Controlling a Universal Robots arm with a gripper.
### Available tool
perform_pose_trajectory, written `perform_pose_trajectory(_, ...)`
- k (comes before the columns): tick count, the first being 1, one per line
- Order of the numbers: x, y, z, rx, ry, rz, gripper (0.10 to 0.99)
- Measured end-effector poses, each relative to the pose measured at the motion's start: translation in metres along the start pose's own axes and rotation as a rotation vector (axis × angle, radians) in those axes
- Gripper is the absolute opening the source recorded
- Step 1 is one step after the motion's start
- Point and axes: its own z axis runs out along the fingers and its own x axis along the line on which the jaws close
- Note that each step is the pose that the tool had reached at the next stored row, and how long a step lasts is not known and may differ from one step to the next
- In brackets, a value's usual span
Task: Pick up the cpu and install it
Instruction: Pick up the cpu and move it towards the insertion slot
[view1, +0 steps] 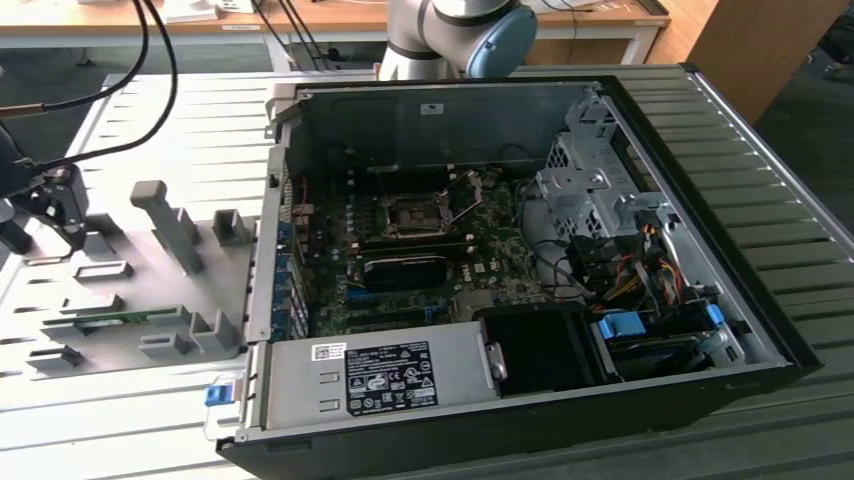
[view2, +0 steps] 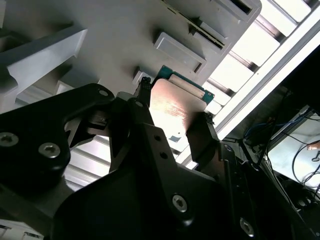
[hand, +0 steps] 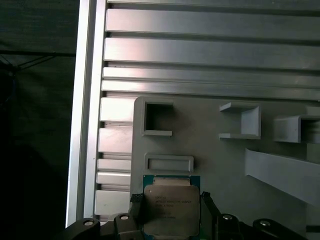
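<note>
gripper (hand: 172, 209): black, two-fingered, closed partway onto the cpu (hand: 171, 210); it stands at the exterior view's far left (view1: 67, 225), over the fixture plate (view1: 174, 292).
fingers (hand: 136, 206): one on each of two opposite edges of the chip, touching it in both wrist views.
cpu: held flat between the fingers, silver-grey metal top and green board edge showing. It is just beside a low rectangular frame (hand: 168, 162) on the plate. It hangs clear of the plate.
fixture blocks (view1: 167, 225): grey, upright on the plate, right of the gripper.
computer case (view1: 727, 210): open, on the ribbed table (view1: 187, 120), well apart from the gripper.
socket (view1: 411, 217): on the motherboard (view1: 400, 295) inside the case.
</note>
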Motion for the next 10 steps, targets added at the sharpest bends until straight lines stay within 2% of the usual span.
perform_pose_trajectory(10,0.0001,0.0003,-0.006,0.0,-0.0001,0.0,0.541)
